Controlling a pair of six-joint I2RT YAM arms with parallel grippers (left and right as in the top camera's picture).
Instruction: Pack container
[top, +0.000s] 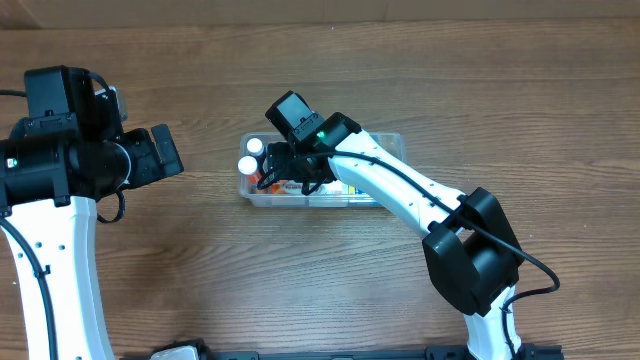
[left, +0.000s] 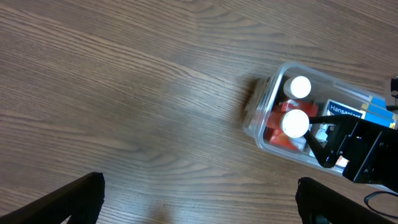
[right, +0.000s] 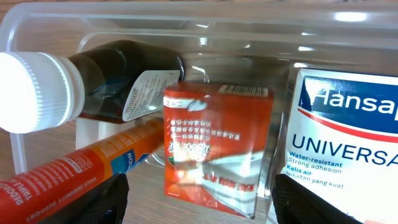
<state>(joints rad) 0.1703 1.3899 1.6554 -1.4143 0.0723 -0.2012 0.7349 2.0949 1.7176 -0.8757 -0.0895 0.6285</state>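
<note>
The clear plastic container lies at the table's middle; it also shows in the left wrist view and the right wrist view. Inside lie a white-capped bottle, an orange tube, a shiny red box and a white-and-blue Hansaplast box. My right gripper reaches down into the container. Its fingers are open on either side of the red box, apart from it. My left gripper is open and empty over bare table left of the container.
The wooden table surrounds the container. The right arm stretches over the container's right half and hides part of its contents. The left arm's base stands at the front edge.
</note>
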